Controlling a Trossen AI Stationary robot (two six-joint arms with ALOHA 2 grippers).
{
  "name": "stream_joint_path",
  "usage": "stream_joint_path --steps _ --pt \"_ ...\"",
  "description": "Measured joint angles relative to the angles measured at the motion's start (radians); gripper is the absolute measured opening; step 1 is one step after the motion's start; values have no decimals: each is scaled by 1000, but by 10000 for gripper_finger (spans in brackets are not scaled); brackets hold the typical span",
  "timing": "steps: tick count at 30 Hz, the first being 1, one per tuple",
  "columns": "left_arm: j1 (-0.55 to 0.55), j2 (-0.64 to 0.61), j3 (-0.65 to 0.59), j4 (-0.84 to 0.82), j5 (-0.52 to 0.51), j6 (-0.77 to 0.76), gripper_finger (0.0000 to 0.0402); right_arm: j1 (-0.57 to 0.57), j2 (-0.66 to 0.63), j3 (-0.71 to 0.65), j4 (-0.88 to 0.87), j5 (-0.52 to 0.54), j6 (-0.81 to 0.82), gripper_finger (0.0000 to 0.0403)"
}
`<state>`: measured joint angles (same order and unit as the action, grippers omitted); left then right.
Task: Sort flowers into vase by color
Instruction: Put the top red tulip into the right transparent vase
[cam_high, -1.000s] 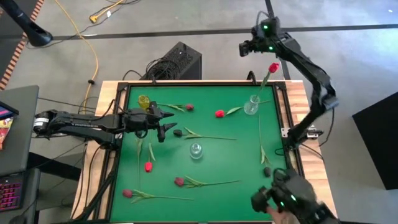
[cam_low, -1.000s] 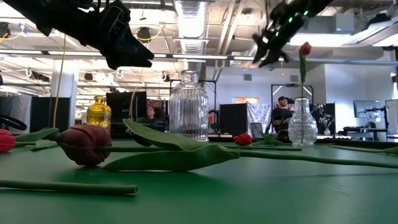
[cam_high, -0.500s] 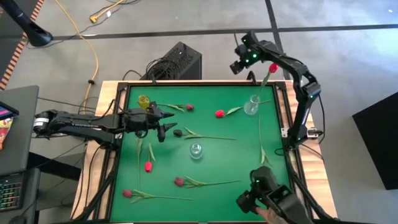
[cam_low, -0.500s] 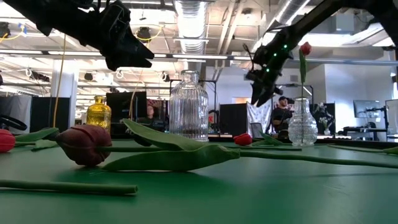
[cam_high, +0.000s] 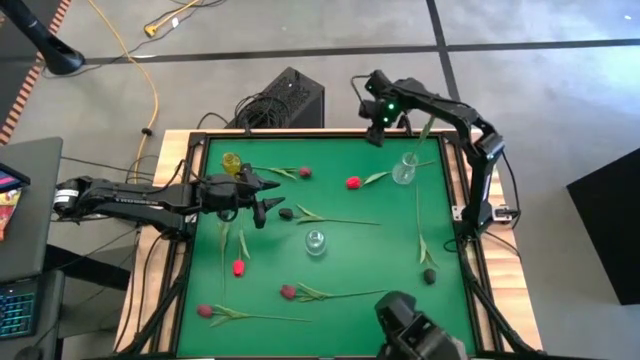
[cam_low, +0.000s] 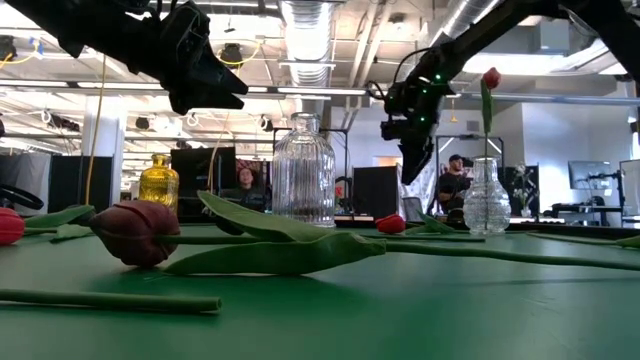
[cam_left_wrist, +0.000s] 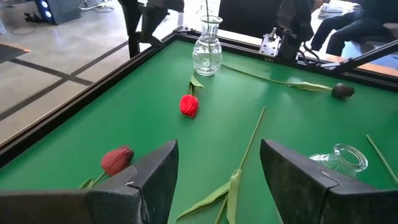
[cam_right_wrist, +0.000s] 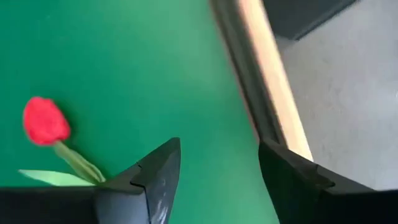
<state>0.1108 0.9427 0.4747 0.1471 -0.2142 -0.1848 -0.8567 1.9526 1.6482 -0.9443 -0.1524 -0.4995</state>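
Right claw (cam_high: 378, 118) hangs over the far rim of the bench (cam_high: 330, 133), fingers spread w/ nothing between; nearest loose flower is the red tulip (cam_high: 353, 183), on the felt nearer the bench middle than the claw, stem running twd the round glass vase (cam_high: 405, 169) which already holds one red tulip upright. Right arm is arched high from its base on the right edge, wrist angled down. Left claw (cam_high: 266, 199) hovers spread & empty mid-left, close to a dark bud (cam_high: 287, 213), so it's the nearer arm for that one.
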Motion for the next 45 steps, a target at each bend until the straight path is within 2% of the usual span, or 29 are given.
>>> stream_joint_path --steps 8,22,27,33,38,45 --pt "0 0 0 0 0 3 215 79 0 0 10 48 -78 250" --pt "0 0 0 -1 1 23 215 217 0 0 -203 50 -242 250" --pt "0 0 0 -2 1 33 215 233 -1 -57 -183 54 -246 250" --pt "0 0 0 -2 1 74 215 274 0 -151 -171 202 -254 250" --pt "0 0 0 -2 1 95 215 299 -1 -191 -179 209 -237 250" --pt "0 0 0 -2 2 94 215 291 0 -271 -64 282 -222 250"
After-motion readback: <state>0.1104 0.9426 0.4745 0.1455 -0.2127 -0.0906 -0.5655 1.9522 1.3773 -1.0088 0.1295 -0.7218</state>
